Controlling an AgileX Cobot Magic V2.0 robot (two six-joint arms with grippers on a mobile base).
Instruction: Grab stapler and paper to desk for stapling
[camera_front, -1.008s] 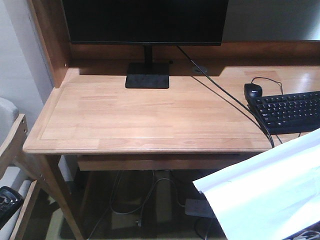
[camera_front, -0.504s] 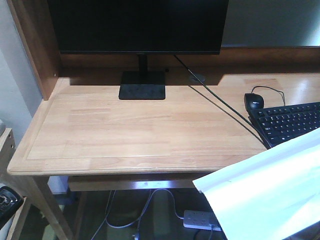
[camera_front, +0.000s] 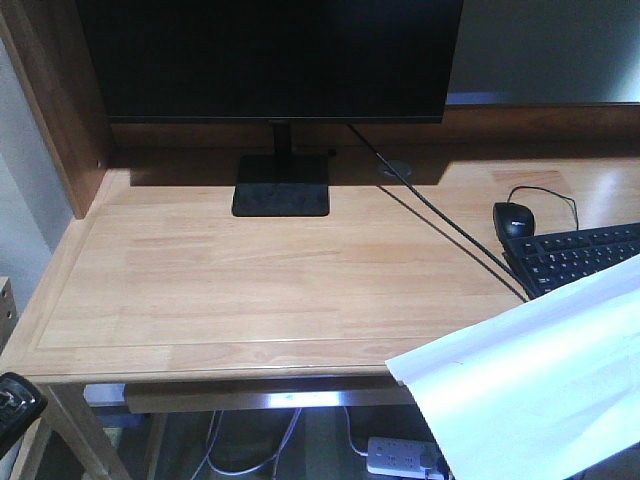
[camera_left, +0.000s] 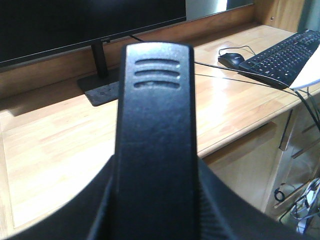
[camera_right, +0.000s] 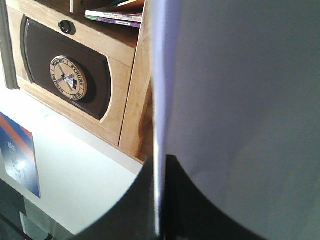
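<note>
Left gripper is clamped on the stapler. Black body runs straight up between the fingers, ribbed end pointing toward the monitor, held clear of the desk top. Right gripper pinches the paper at its edge, sheet edge-on between the dark fingers. Front view: paper hangs at the desk's front right corner, overlapping the keyboard beside the mouse. Paper-to-desk contact: can't tell.

Your left tool grips the small black stapler, which stands up out of its dark jaws. Your right tool is clamped on the edge of the plain white paper sheet, holding it raised.
</note>
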